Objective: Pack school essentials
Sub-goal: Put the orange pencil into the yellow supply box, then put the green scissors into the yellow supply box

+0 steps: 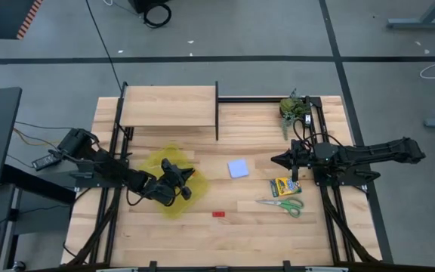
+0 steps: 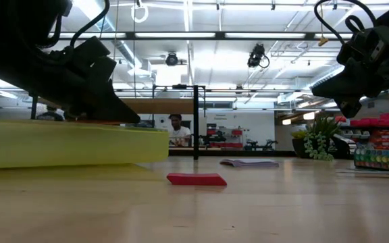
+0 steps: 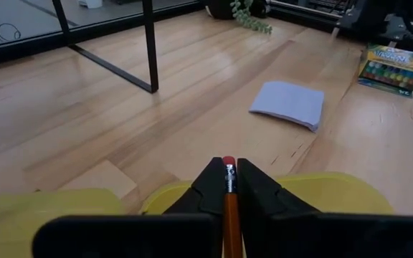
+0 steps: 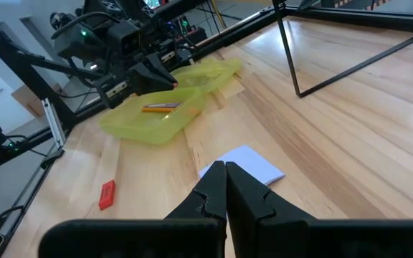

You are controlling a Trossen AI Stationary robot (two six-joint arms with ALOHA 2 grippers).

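Orange pencil (image 3: 231, 215) — left pincer (image 3: 229, 188)

Table layout, high view

Pouch (image 1: 174, 185) sits left of centre, pencils (image 4: 160, 107) lying inside it. Note pad (image 1: 238, 168) lies mid-table; eraser (image 1: 218, 214) nearer the front edge. Crayon box (image 1: 283, 186) lies right of the pad, scissors (image 1: 285, 204) just before it. Leafy clump (image 1: 294, 107) at back right.

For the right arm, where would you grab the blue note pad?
The note pad lies flat on the table, apart from the crayon box. Come straight down with the right gripper and pinch two opposite edges; its thinness leaves no side to grip.
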